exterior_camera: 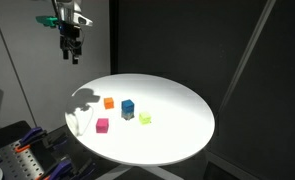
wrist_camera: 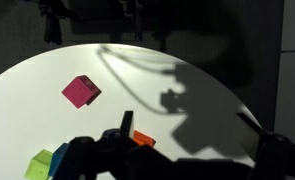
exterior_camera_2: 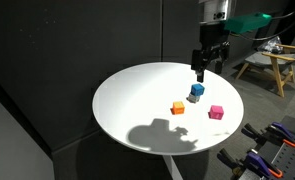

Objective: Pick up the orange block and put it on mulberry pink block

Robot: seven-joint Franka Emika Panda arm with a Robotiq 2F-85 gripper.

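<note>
The orange block (exterior_camera: 109, 102) sits on the round white table (exterior_camera: 177, 135) with the mulberry pink block (exterior_camera: 102, 125) a short way in front of it. Both also show in an exterior view, orange block (exterior_camera_2: 177, 107) and pink block (exterior_camera_2: 216, 112). In the wrist view the pink block (wrist_camera: 80, 91) lies at centre left and the orange block (wrist_camera: 142, 139) is partly hidden behind a finger. My gripper (exterior_camera: 70, 50) hangs high above the table, open and empty, away from the blocks. It also shows in an exterior view (exterior_camera_2: 204, 68) and in the wrist view (wrist_camera: 192, 130).
A blue block (exterior_camera: 128, 108) stacked on a grey block stands right of the orange block, and a yellow-green block (exterior_camera: 145, 118) lies beyond it. The table edge (exterior_camera_2: 117, 125) drops off all round. Dark curtains stand behind. Tool racks (exterior_camera: 22, 150) sit beside the table.
</note>
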